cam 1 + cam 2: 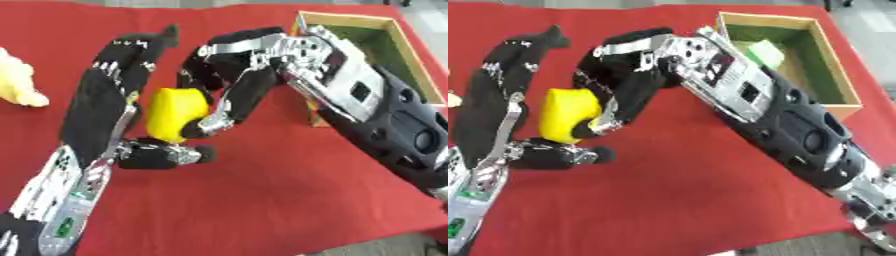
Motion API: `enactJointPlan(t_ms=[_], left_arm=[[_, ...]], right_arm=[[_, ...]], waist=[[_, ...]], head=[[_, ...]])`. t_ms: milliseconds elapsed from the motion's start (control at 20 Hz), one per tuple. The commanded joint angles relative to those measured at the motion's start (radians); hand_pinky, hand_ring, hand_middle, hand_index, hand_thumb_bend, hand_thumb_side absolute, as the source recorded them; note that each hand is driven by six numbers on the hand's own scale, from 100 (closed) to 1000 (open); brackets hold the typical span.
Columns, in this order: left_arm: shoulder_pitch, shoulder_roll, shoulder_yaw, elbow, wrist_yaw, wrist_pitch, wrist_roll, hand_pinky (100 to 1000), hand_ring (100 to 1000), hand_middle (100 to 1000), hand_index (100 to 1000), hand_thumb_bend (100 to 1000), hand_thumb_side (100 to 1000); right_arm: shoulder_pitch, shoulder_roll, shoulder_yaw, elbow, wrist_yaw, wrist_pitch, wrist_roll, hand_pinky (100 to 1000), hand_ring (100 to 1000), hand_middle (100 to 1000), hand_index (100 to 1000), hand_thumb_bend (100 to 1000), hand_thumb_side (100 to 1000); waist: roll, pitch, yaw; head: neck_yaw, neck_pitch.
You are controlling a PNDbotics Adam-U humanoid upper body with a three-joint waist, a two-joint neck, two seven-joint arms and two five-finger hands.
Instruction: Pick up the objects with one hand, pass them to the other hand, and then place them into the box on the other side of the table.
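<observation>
Two of our hands meet over the red table. Our left hand is open beside a yellow block, thumb stretched out below it. Our right hand pinches the block's right side with curled fingers. Farther right, a wooden box holds a pale green object.

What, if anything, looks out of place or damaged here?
Nothing stands out. The yellow block sits between the left hand and right hand over the red cloth; the wooden box stands upright.
</observation>
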Motion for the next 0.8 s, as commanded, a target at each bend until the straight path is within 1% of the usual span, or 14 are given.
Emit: enactJointPlan(t_ms=[50,200,300,350,400,450,500,600,800], left_arm=[[0.004,0.027,0.014,-0.007,0.003,0.007,0.006,784,747,716,988,1000,393],[0.029,0.058,0.029,-0.009,0.026,0.022,0.019,780,741,706,944,1000,394],[0.054,0.091,0.039,-0.006,0.05,0.04,0.021,778,731,693,919,1000,402],[0.069,0.112,0.045,-0.006,0.064,0.052,0.02,778,729,691,912,972,410],[0.082,0.135,0.05,-0.009,0.078,0.064,0.018,778,728,690,911,966,412],[0.093,0.157,0.056,-0.011,0.093,0.075,0.013,778,723,680,905,936,446],[0.109,0.18,0.069,-0.011,0.107,0.088,0.007,777,723,679,905,927,450],[0.141,0.229,0.102,-0.024,0.138,0.117,-0.007,778,718,672,902,886,471],[0.185,0.326,0.174,-0.085,0.197,0.176,-0.049,779,718,672,899,855,493]], right_arm=[[-0.002,-0.054,-0.037,-0.014,-0.028,0.003,-0.019,721,682,267,388,385,100],[0.017,-0.096,-0.068,-0.026,-0.055,-0.013,-0.057,721,684,268,391,371,100],[0.038,-0.133,-0.096,-0.03,-0.073,-0.025,-0.085,722,685,269,393,358,100],[0.053,-0.155,-0.113,-0.03,-0.084,-0.033,-0.099,722,686,269,393,354,100],[0.069,-0.177,-0.129,-0.031,-0.095,-0.041,-0.114,722,686,269,394,353,100],[0.086,-0.197,-0.138,-0.029,-0.104,-0.046,-0.129,723,687,269,395,341,100],[0.104,-0.218,-0.153,-0.028,-0.115,-0.056,-0.143,724,688,269,395,337,100],[0.147,-0.26,-0.197,-0.021,-0.143,-0.083,-0.174,726,691,270,397,316,100],[0.222,-0.324,-0.292,0.01,-0.202,-0.141,-0.233,729,695,272,402,283,100]], waist=[[0.007,-0.028,-0.009],[0.016,-0.037,-0.022],[0.028,-0.049,-0.033],[0.035,-0.055,-0.039],[0.041,-0.061,-0.045],[0.044,-0.067,-0.049],[0.052,-0.073,-0.054],[0.066,-0.081,-0.063],[0.08,-0.08,-0.071]], head=[[-0.004,0.0],[-0.001,0.003],[0.003,0.004],[0.007,0.007],[0.009,0.01],[0.01,0.013],[0.01,0.015],[-0.004,0.011],[-0.046,-0.011]])
